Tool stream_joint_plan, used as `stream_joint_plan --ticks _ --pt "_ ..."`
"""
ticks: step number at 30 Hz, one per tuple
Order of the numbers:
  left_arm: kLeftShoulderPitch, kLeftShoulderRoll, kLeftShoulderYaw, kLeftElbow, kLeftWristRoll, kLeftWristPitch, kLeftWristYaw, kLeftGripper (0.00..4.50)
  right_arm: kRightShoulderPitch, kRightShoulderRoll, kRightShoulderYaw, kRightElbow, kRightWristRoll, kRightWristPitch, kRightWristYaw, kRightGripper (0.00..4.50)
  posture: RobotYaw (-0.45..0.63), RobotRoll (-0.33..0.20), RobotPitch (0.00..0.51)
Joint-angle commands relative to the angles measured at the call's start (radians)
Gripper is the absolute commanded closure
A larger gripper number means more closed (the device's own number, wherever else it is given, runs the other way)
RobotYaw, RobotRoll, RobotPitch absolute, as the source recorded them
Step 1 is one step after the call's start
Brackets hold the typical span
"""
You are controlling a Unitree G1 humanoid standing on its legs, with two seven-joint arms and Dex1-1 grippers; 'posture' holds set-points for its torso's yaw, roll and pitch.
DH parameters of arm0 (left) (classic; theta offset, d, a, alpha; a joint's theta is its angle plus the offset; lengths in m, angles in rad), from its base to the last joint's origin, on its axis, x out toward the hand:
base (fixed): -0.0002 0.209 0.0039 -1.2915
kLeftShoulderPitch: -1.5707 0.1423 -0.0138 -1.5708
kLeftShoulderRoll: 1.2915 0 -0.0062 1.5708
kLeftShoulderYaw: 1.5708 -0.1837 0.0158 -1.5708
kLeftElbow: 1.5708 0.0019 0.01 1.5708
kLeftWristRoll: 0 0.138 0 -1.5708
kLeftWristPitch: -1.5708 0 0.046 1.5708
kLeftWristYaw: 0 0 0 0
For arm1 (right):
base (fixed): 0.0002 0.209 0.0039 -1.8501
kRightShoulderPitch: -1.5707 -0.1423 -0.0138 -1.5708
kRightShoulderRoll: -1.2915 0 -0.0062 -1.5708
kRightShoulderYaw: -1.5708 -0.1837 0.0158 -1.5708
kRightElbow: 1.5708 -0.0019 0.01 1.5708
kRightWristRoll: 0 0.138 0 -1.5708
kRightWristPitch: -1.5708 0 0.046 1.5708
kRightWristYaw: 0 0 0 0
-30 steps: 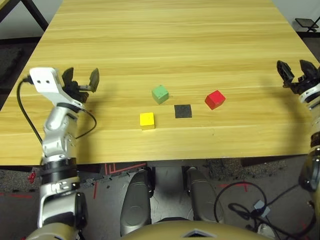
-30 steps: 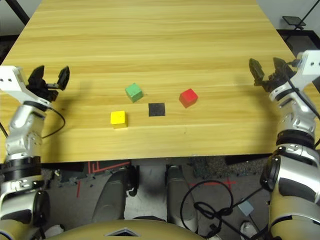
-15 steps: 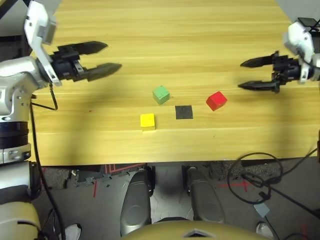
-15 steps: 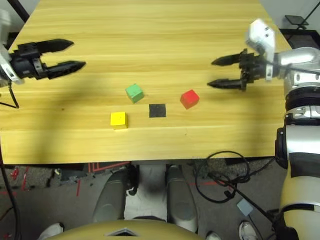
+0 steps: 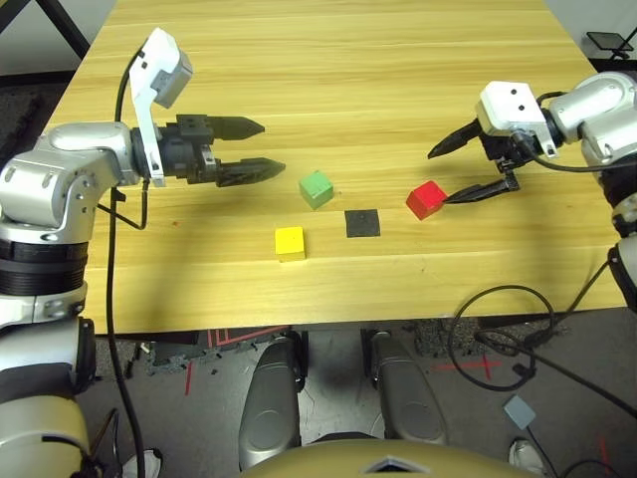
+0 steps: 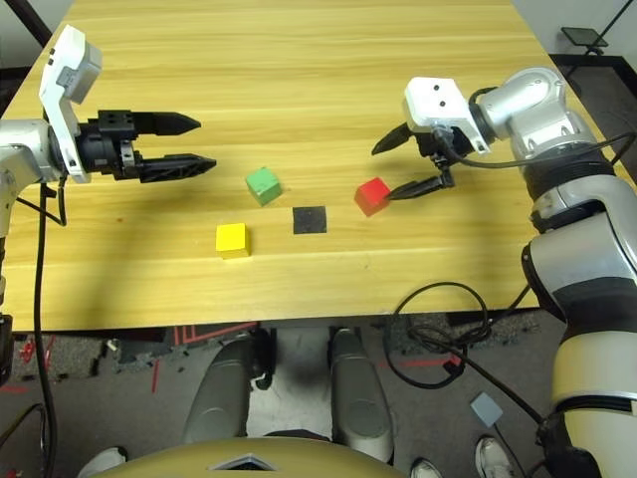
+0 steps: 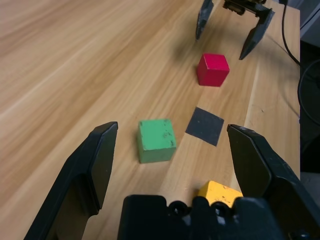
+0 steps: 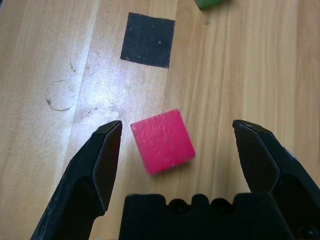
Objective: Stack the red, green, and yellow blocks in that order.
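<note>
The red block lies right of centre on the wooden table, the green block left of it, and the yellow block nearer the front edge. My right gripper is open just right of the red block, which sits between its spread fingers in the right wrist view, untouched. My left gripper is open a short way left of the green block, pointing toward it. All three blocks rest apart on the table.
A flat black square marker lies between the green and red blocks, slightly nearer the front. Black cables hang off the table's left and right sides. The far half of the table is bare wood.
Both arms have swung inward over the table. The right gripper has come close to the red block, and the left gripper has moved right toward the green block. The blocks have not moved.
</note>
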State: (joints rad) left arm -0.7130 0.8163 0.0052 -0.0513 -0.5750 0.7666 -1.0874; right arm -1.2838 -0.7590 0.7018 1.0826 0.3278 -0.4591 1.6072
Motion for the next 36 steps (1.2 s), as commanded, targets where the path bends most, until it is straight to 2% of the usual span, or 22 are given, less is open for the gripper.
stream_joint_plan --ticks 1,11,18,25,29,33,34,36 --pt "0.022 0.001 0.01 -0.037 -0.007 0.02 0.015 0.04 -0.016 0.025 0.004 0.056 -0.033 -0.065 0.007 0.0 0.21 -0.027 0.197" --pt "0.064 -0.012 0.057 -0.102 -0.037 0.065 0.096 0.04 -0.004 0.105 -0.129 0.19 -0.204 -0.148 0.007 0.0 0.26 -0.015 0.208" --pt "0.094 -0.009 0.08 -0.133 -0.053 0.089 0.132 0.04 0.014 0.127 -0.219 0.218 -0.333 -0.16 -0.016 0.0 0.27 -0.006 0.214" --pt "0.097 -0.009 0.089 -0.145 -0.069 0.103 0.16 0.04 0.025 0.14 -0.265 0.227 -0.444 -0.18 -0.045 0.0 0.28 -0.005 0.217" --pt "0.097 -0.012 0.092 -0.146 -0.073 0.106 0.17 0.0 0.035 0.147 -0.281 0.229 -0.492 -0.184 -0.062 0.88 0.28 -0.006 0.217" --pt "0.09 -0.02 0.093 -0.144 -0.076 0.107 0.183 0.0 0.043 0.164 -0.306 0.228 -0.517 -0.175 -0.087 2.33 0.28 -0.006 0.216" --pt "0.089 -0.021 0.093 -0.144 -0.077 0.108 0.186 0.0 0.043 0.169 -0.316 0.226 -0.516 -0.173 -0.089 2.47 0.28 -0.007 0.215" --pt "0.087 -0.023 0.093 -0.146 -0.079 0.11 0.191 0.0 0.041 0.178 -0.342 0.222 -0.51 -0.166 -0.095 2.46 0.28 -0.007 0.215"
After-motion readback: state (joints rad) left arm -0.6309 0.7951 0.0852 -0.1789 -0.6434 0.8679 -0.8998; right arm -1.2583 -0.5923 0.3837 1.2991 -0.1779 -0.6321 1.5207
